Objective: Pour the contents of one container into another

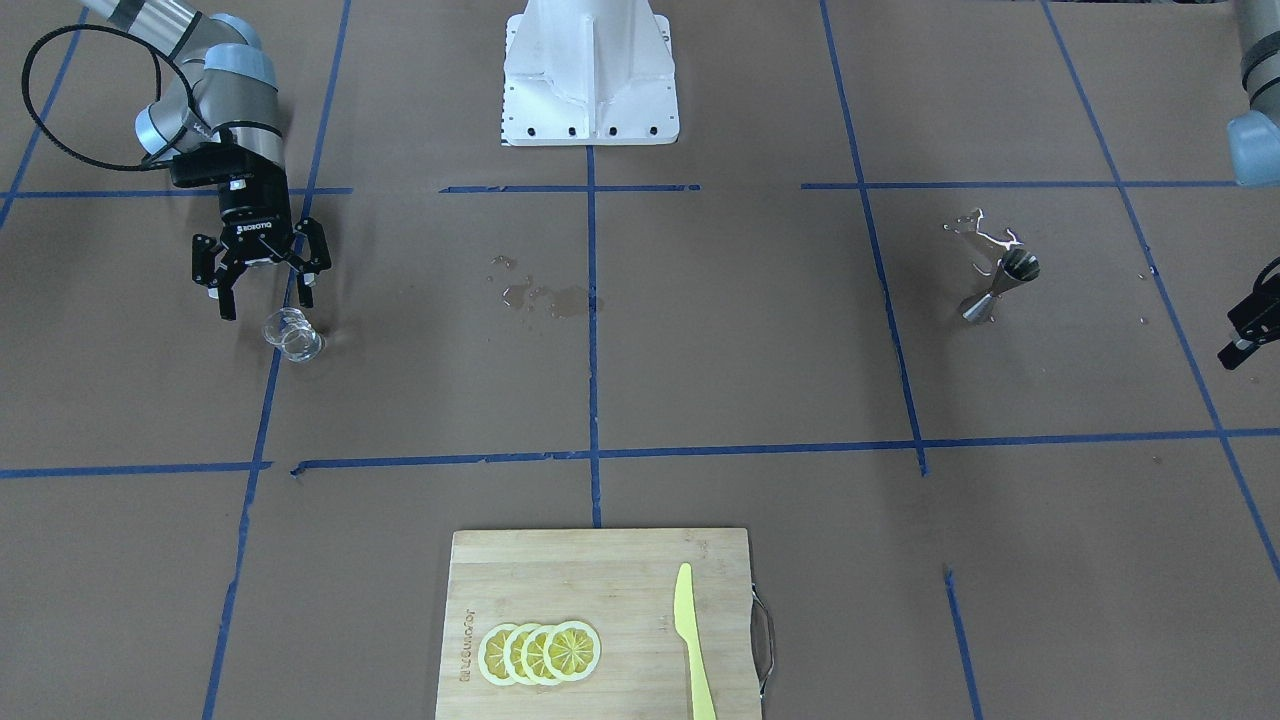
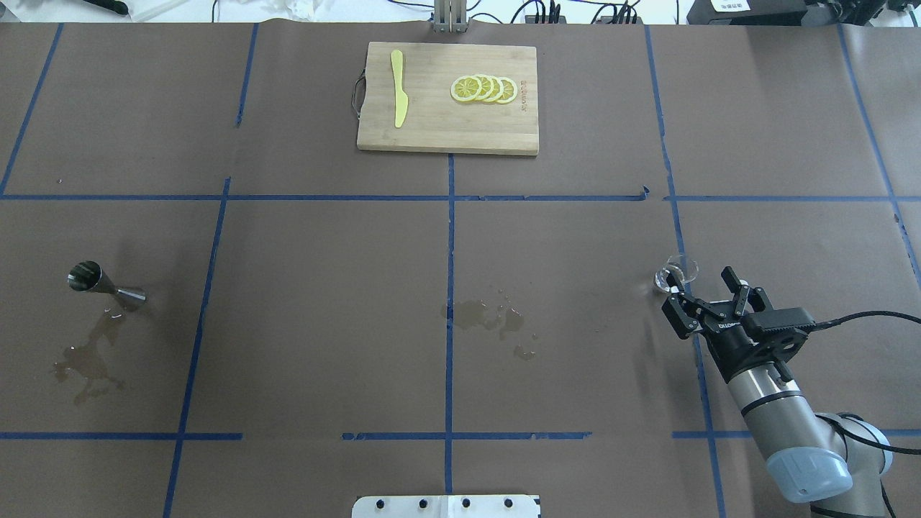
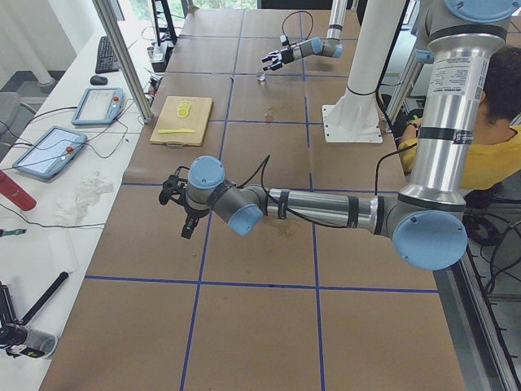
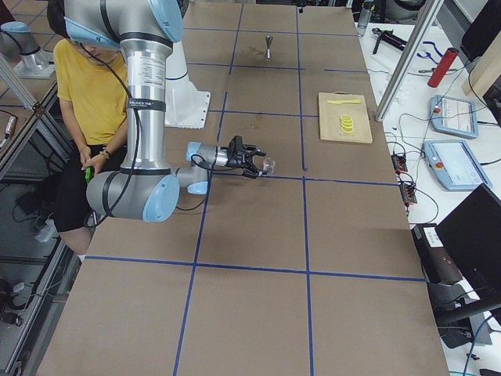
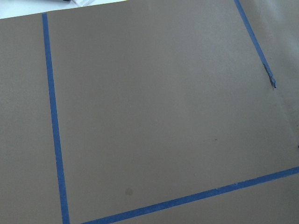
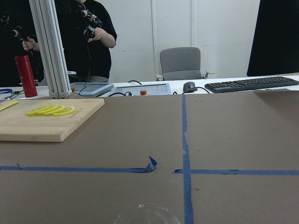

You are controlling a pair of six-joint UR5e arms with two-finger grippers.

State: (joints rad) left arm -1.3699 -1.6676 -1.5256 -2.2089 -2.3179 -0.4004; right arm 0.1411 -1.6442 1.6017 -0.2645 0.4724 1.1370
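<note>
The glass cup (image 2: 676, 273) looks empty and stands near the right edge of the table (image 2: 324, 302), just past the right gripper (image 2: 698, 286), spread wide and holding nothing, while the steel jigger (image 2: 106, 283) stands by a puddle (image 2: 90, 356) near the left edge, and the left gripper (image 3: 177, 208) is wide open too.

The cup (image 1: 292, 335) is clear glossy glass, the jigger (image 1: 1003, 283) mirror-bright steel. Matt brown paper covers the counter (image 1: 720, 360). The cutting board (image 1: 600, 590) is smooth pale wood, its knife (image 1: 692, 640) yellow plastic.
</note>
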